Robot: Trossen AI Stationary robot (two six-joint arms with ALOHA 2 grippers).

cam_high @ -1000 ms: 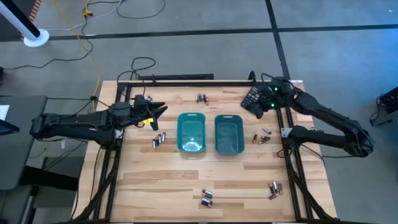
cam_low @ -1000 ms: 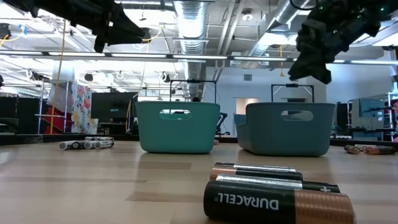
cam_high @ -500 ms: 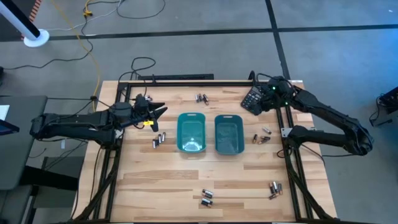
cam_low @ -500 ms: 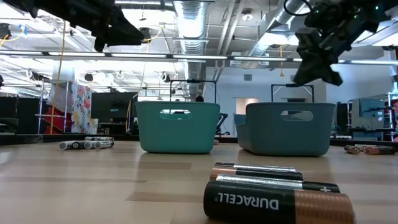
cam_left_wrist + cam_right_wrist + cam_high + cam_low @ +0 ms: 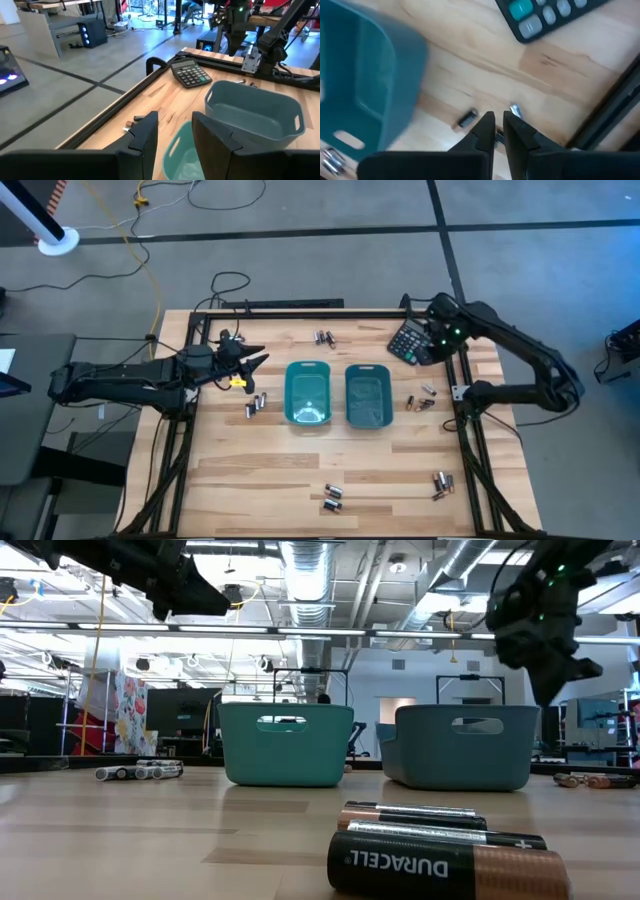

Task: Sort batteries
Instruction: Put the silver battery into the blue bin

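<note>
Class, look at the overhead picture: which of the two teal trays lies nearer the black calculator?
The right-hand teal tray: it sits on the calculator's side of the table, while the other tray lies beyond it.

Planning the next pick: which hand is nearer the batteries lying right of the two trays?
Right. The right hand hangs over the calculator, just behind those batteries. The left hand is beyond both trays.

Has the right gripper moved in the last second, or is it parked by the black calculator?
Yes. In the high view the right gripper has shifted a little toward the black calculator's right edge, nearer the table's right rail.
</note>
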